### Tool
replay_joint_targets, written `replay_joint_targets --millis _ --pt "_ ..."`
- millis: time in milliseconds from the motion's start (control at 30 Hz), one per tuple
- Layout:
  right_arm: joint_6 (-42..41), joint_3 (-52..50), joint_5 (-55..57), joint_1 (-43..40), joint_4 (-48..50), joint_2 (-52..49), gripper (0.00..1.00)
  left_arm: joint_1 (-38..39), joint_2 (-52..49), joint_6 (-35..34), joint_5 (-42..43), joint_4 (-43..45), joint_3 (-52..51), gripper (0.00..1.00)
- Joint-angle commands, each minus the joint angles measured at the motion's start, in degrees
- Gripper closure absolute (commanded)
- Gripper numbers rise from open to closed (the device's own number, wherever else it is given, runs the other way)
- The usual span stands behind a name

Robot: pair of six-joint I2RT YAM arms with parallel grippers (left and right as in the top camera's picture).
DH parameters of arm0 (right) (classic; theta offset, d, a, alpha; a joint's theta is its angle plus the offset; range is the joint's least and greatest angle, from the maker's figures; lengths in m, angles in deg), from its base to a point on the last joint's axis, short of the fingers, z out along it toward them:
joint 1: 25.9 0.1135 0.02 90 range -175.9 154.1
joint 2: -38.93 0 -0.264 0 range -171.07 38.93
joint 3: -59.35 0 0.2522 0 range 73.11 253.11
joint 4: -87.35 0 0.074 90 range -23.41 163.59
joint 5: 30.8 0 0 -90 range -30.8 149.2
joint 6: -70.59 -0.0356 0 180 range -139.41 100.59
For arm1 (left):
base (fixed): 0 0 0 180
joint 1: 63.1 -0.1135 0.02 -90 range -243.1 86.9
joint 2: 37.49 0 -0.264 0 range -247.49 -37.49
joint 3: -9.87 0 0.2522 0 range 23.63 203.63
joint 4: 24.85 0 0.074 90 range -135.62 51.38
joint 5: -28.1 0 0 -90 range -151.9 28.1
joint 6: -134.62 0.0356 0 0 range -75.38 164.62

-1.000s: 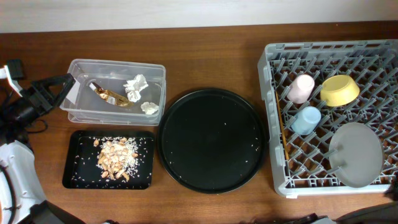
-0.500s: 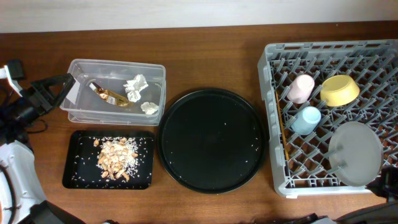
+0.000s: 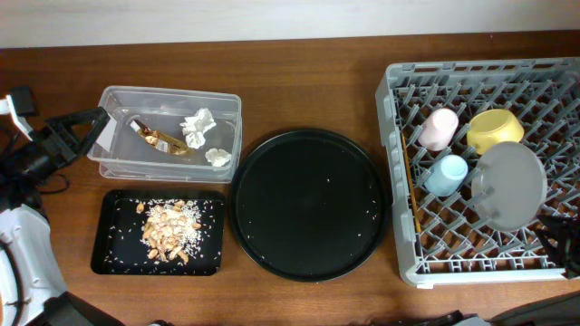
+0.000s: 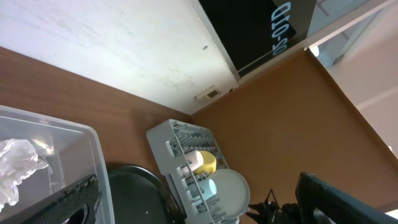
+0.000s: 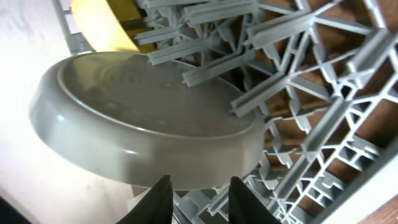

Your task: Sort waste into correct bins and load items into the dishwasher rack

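The left fingers hang spread wide above the wooden surface and grip nothing. Just past their tips stands the clear plastic tub. It holds a gold-brown wrapper on the side nearest the fingers. Beyond the wrapper lie two crumpled tissue balls, one near the tub's far wall.

Beside the tub, and off to one side of these fingers, lies the black rectangular tray. It carries a heap of beige food scraps with rice-like bits scattered around them. The round black tray sits between the two bins and the grey dishwasher rack, well apart from both pairs of fingers.

In the rack, thin wooden chopsticks lie along the wall farthest from the right fingers. The pink cup and the blue cup come next. Behind the pale round plate sits the yellow bowl.

The plate stands tilted among the pegs, its rim just ahead of the right fingertips. Those fingers are slightly parted, with nothing between them.
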Motion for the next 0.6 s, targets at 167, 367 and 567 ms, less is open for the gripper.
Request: replay_joint_targets --millis 167,367,567 --pt "3.02 -0.26 -2.49 0.37 -0.07 0.24 0.63 -0.13 0.59 -0.28 1.03 0.11 0.09 0.01" --pt "2.82 -0.26 -1.31 0.26 -4.15 0.24 0.43 -0.13 0.59 -0.31 1.03 0.09 0.09 0.01" --pt "5.49 -0.17 0.74 0.26 -10.03 0.24 0.39 -0.13 0.59 -0.28 1.03 0.11 0.09 0.01"
